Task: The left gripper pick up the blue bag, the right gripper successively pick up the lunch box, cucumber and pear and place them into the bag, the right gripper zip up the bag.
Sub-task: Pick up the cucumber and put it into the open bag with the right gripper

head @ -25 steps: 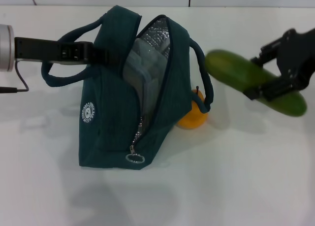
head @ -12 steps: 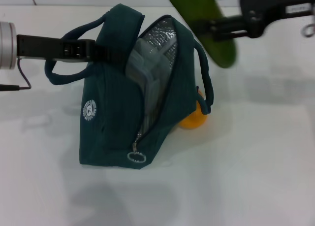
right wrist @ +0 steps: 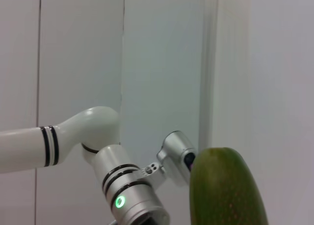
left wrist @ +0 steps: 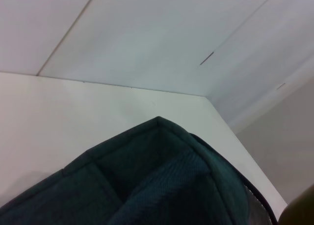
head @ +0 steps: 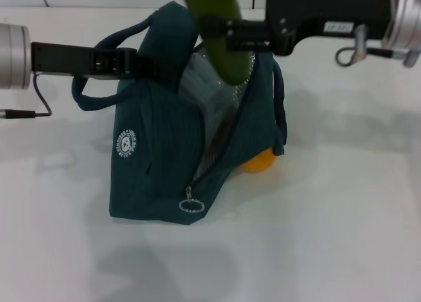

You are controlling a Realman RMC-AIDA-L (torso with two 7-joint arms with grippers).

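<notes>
The blue bag (head: pixel 164 151) stands on the white table with its mouth unzipped and silver lining showing. My left gripper (head: pixel 141 64) comes in from the left and is shut on the bag's top edge by the handles; the left wrist view shows the bag's fabric (left wrist: pixel 162 176) with the table and wall behind it. The clear lunch box (head: pixel 197 91) stands on edge inside the bag. My right gripper (head: pixel 233 33) is shut on the cucumber (head: pixel 220 32), which hangs steeply with its lower end at the bag's mouth; the cucumber (right wrist: pixel 225 190) fills the right wrist view's corner. The pear (head: pixel 261 160) lies behind the bag, partly hidden.
The bag's zipper ring pull (head: pixel 192 205) hangs low at the front end. The white table (head: pixel 342 216) spreads to the right and front. A black cable (head: pixel 26 111) trails at the left edge. The left arm (right wrist: pixel 98 156) shows in the right wrist view.
My right gripper has carried the cucumber from the right side up and leftward over the bag, turning it steeply downward into the mouth. The bag has shifted slightly.
</notes>
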